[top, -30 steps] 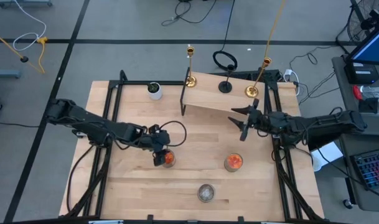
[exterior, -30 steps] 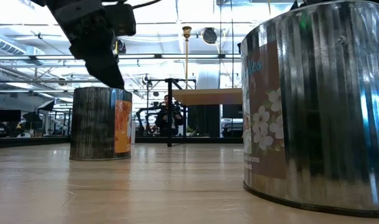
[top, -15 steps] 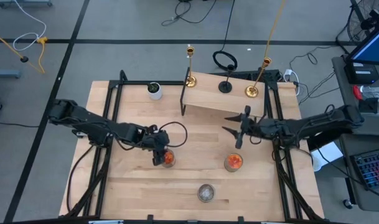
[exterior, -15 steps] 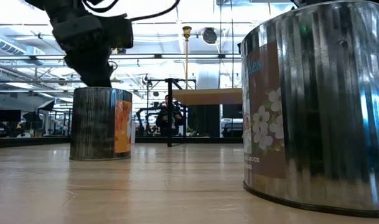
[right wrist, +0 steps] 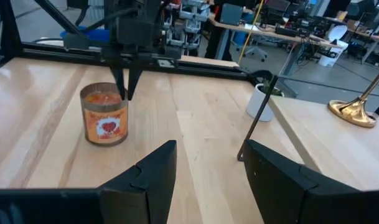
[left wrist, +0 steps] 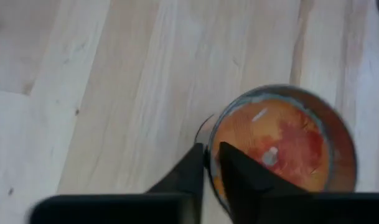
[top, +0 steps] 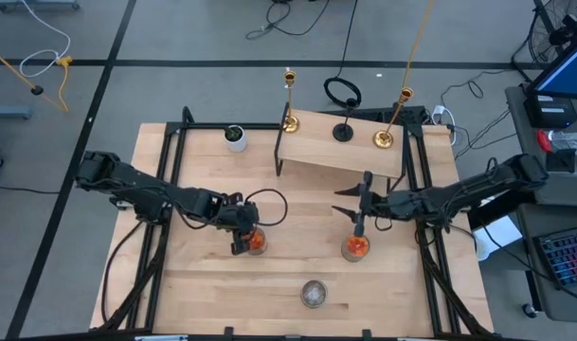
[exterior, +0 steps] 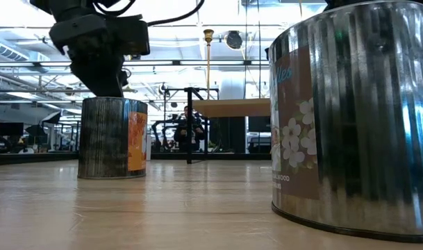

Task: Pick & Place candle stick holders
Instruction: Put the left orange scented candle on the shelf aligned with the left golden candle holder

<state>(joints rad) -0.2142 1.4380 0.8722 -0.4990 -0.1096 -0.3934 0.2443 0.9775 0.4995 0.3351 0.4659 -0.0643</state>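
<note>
**Q:** Glass jars, then. How will they handle, and where do I take hold?

**A:** Rigid, smooth-walled and breakable, by my judgement; weight moderate, since each looks filled with wax. My left gripper (top: 241, 238) has its fingers pinched on the rim of the left orange jar (top: 256, 242), one finger inside and one outside the wall. A rim pinch on glass can slip or tip the jar, so I would lift slowly and keep it upright.

**Q:** And the right side?

**A:** My right gripper (top: 356, 204) hangs partly open just beside and above the second orange jar (top: 355, 247), not touching it. From here a grip across the body or on the rim both look possible. The grey jar (top: 314, 295) stands nearer the table's front edge, apart from both grippers.

**Q:** The stemmed holders?

**A:** Two gold holders (top: 289, 122) (top: 384, 138) and a black holder (top: 343, 132) stand on the wooden shelf (top: 316, 147) beyond my right gripper. They look top-heavy; the stem near the base is the likely hold.

**Q:** Any readable markings?

**A:** The left jar carries an orange label with a red heart shape, seen from the right wrist. The low view shows a floral label; its lettering is partly cut off and I cannot read it reliably.
</note>
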